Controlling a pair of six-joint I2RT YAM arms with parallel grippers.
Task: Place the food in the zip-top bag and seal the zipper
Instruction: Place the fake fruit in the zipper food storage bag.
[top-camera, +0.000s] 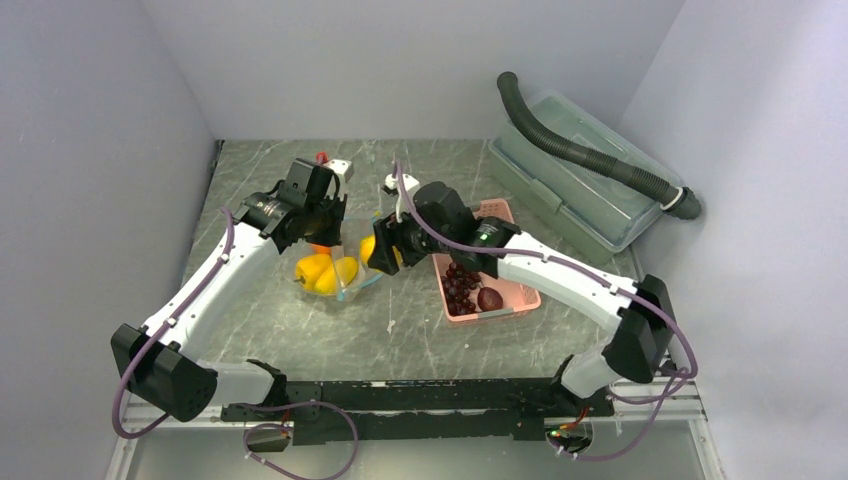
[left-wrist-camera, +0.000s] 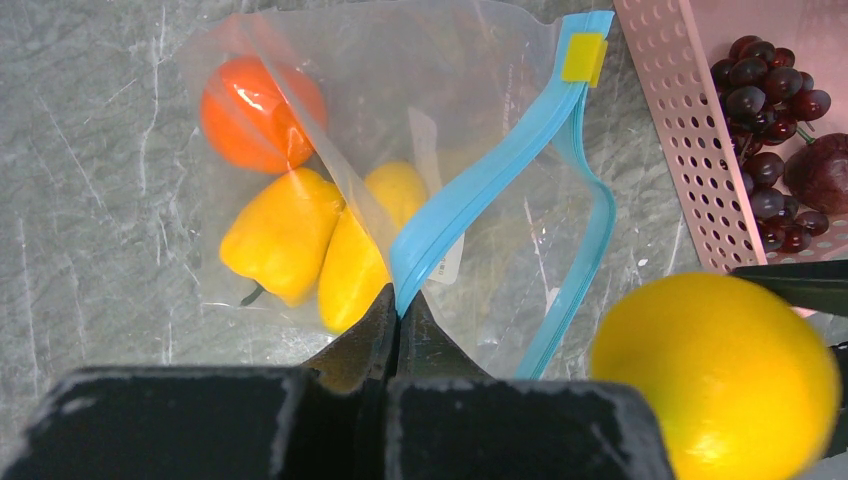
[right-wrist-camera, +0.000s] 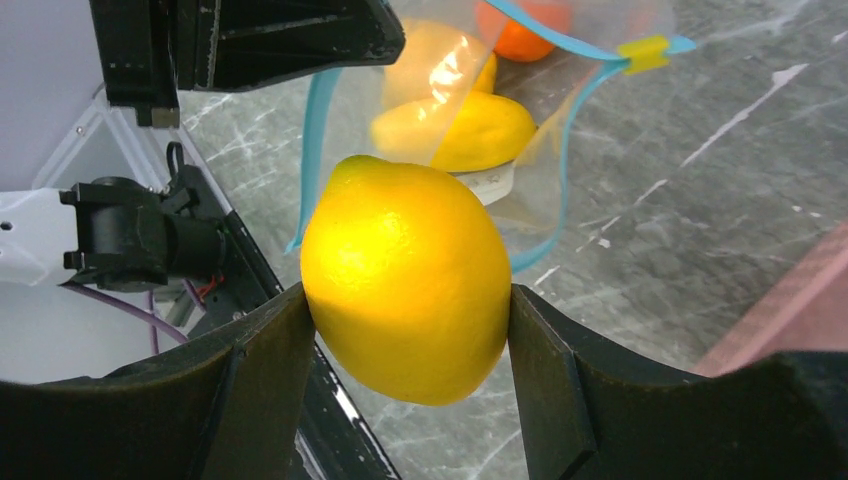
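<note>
A: Grey desk (top-camera: 420, 330), status?
B: Left hand (left-wrist-camera: 398, 310) pinched the bag (left-wrist-camera: 480, 90) by its zipper (left-wrist-camera: 480, 190); pepper (left-wrist-camera: 280, 235), orange (left-wrist-camera: 255, 115) inside. Right hand (right-wrist-camera: 410, 300) gripped yellow fruit (left-wrist-camera: 715, 375) beside the mouth. The grapes (left-wrist-camera: 760, 100), dark fruit (left-wrist-camera: 825, 170) sat in basket (left-wrist-camera: 680, 120); unsealed.

— What is your table (top-camera: 400, 335) carrying?
— Grey marbled top, three things on it. Left of centre you have the zip-top bag (left-wrist-camera: 460, 70), its bottom resting on the stone. Right of it sits the pink basket (top-camera: 520, 293). At the far right lies the clear lidded storage box (top-camera: 570, 200).
— Do bag and basket touch?
— No, you can see bare stone between them.
</note>
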